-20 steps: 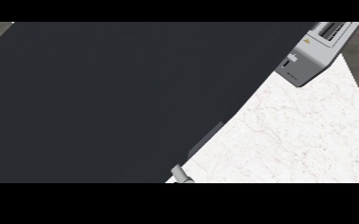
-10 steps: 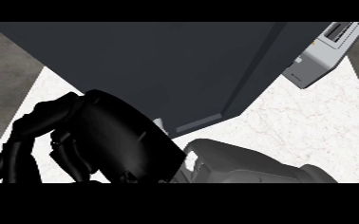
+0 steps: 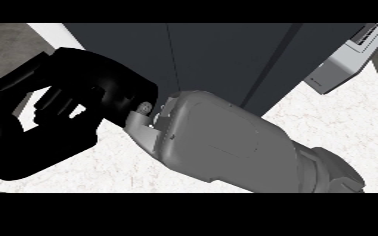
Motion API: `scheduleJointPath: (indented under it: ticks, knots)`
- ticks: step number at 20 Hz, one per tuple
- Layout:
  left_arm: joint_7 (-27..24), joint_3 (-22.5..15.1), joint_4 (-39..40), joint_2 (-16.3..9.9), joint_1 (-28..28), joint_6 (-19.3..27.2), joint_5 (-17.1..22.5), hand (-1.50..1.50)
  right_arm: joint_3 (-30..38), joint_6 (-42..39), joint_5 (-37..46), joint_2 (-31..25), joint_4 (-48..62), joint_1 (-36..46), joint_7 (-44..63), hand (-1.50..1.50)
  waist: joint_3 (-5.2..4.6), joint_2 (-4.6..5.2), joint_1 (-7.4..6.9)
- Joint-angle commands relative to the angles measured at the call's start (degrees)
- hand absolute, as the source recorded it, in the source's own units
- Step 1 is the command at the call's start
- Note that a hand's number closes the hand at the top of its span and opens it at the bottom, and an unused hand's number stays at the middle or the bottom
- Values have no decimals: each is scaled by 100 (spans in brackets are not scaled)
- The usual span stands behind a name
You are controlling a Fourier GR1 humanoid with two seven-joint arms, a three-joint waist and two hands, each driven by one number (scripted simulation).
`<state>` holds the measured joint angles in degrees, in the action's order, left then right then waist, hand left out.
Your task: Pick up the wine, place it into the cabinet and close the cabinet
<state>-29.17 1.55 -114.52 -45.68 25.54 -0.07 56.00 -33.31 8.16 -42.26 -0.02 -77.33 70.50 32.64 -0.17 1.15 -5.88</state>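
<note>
My right hand (image 3: 70,115) is large in the left half of the head view. Its black fingers curl inward and I see nothing inside them. Its grey forearm (image 3: 236,145) comes in from the lower right. The hand is just in front of the dark grey cabinet (image 3: 221,55), which fills the top of the view. A thin vertical seam (image 3: 171,60) runs down the cabinet front just right of the hand. No wine bottle shows anywhere. My left hand is out of sight.
A grey boxy appliance (image 3: 341,67) stands at the right, beside the cabinet. The white marble counter (image 3: 325,125) shows at the right and below the hand. A brownish strip (image 3: 16,42) lies at the far upper left.
One second ago the dark cabinet panel filled most of the view. Since then my right hand and forearm have come in from below and risen toward the cabinet front, and the panel has receded upward.
</note>
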Motion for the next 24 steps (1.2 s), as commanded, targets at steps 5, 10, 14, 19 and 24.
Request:
scheduleJointPath:
  ticks: [5,10,14,19,24]
  knots:
    - [115,642,-46,-68,379,-327,308,-150,742,-858,-629,2,2153,559,-805,150,9,-58,108]
    - [143,627,146,76,238,-179,155,-150,909,-1090,-8,-262,3041,599,-1849,150,10,-40,279]
    - [364,841,215,-144,153,-415,399,-150,1133,-1189,-7,-587,3462,611,-2107,150,11,-16,283]
    - [309,554,37,-4,145,-568,281,-150,1102,-1238,42,-682,3671,369,-2342,150,1,22,338]
    - [497,442,-177,-2,35,-413,415,-150,1210,-1216,58,-815,3694,209,-2697,150,8,42,478]
